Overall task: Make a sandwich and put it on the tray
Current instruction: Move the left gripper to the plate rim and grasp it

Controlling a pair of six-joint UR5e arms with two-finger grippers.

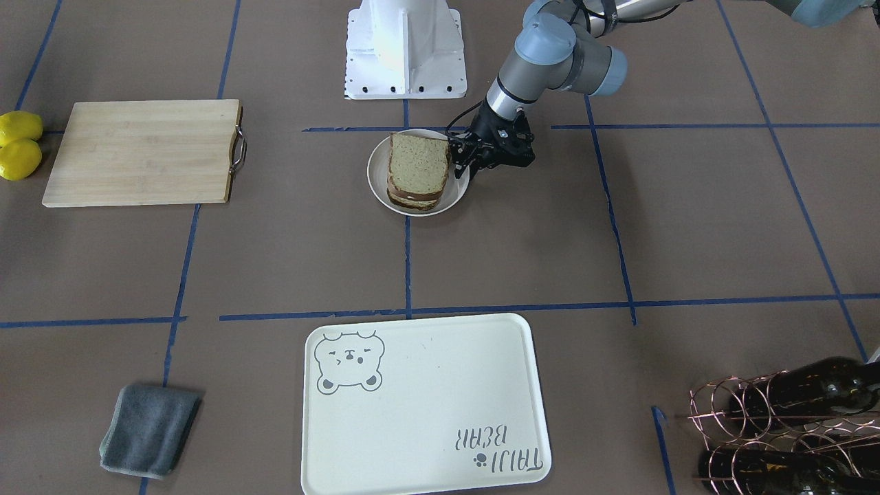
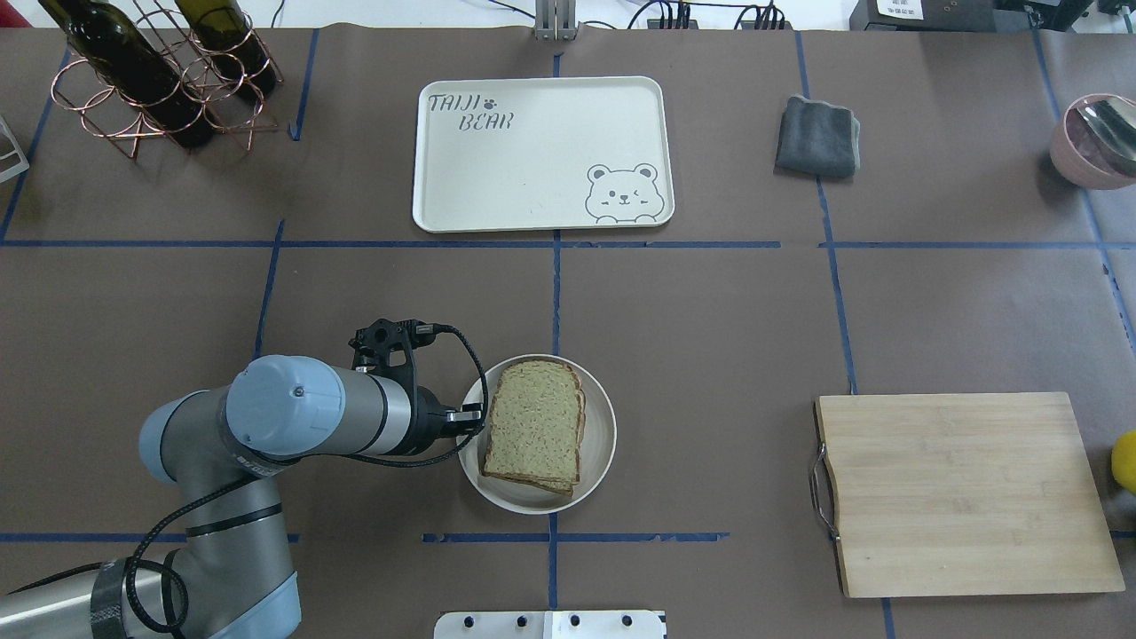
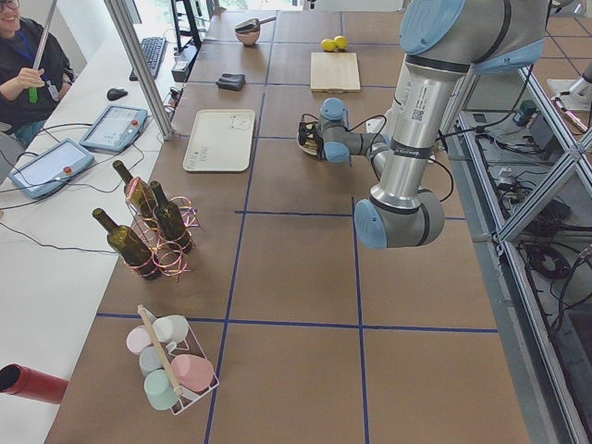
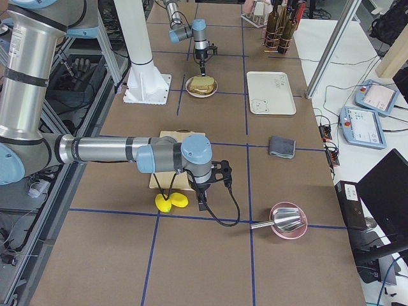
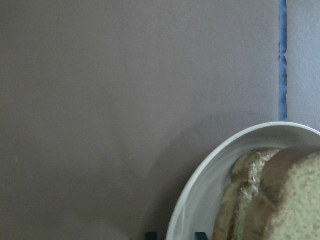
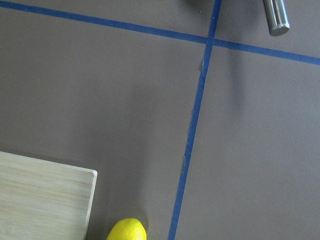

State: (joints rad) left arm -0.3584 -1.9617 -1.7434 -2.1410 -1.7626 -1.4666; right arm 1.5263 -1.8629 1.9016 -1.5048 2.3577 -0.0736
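Note:
The sandwich (image 1: pixel 417 165) is two stacked slices of speckled bread with a pale layer between them; no yolk shows. It lies on a small round white plate (image 1: pixel 377 180) near the robot's base, and it also shows in the overhead view (image 2: pixel 535 422) and the left wrist view (image 5: pixel 295 200). My left gripper (image 1: pixel 459 157) is low at the plate's rim (image 5: pixel 200 185). Its fingertips stand close together on either side of the rim, closing on it. The cream bear tray (image 1: pixel 440 385) lies bare across the table. My right gripper (image 4: pixel 201 204) hovers by the lemons; I cannot tell whether it is open or shut.
A wooden cutting board (image 2: pixel 958 493) with a metal handle lies on my right, with two lemons (image 1: pixel 19 144) beside it. A grey cloth (image 2: pixel 816 135) lies right of the tray. A wire rack of wine bottles (image 2: pixel 151 80) stands far left. A pink bowl (image 2: pixel 1096 142) holds a metal scoop.

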